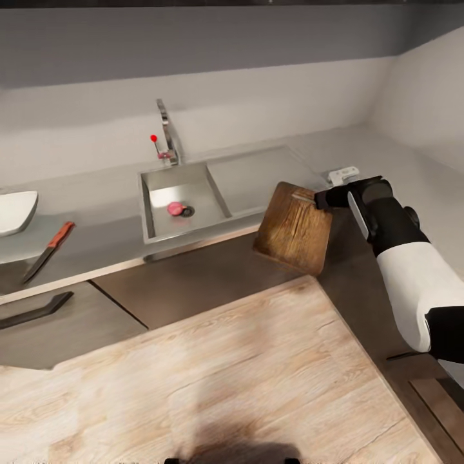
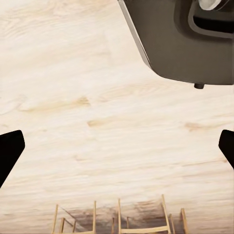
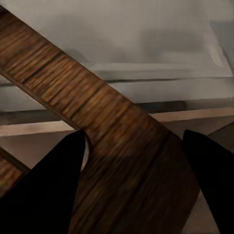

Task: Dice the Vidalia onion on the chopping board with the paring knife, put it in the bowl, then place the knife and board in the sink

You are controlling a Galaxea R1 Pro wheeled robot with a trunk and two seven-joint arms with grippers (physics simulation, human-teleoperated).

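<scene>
The pinkish Vidalia onion [image 1: 174, 208] lies by the drain in the sink [image 1: 201, 224]. My right gripper [image 1: 319, 198] is shut on the far edge of the dark wooden chopping board [image 1: 293, 229], holding it tilted in the air over the countertop's front edge, in front of the drainboard's right end. In the right wrist view the board [image 3: 112, 126] runs between the fingers of the right gripper [image 3: 135, 135]. The paring knife [image 1: 48, 250] lies on the grey countertop [image 1: 96, 200] at the left. The white bowl [image 1: 14, 211] sits beyond it, cut by the frame edge. My left gripper [image 2: 117, 146] is open over the floor.
A chrome faucet [image 1: 167, 132] with a red knob stands behind the basin. A small white object [image 1: 343, 174] sits on the counter behind my right gripper. The counter turns a corner at the right. Dark cabinets with a bar handle [image 1: 35, 310] stand below, and light wood floor [image 1: 225, 380] lies in front.
</scene>
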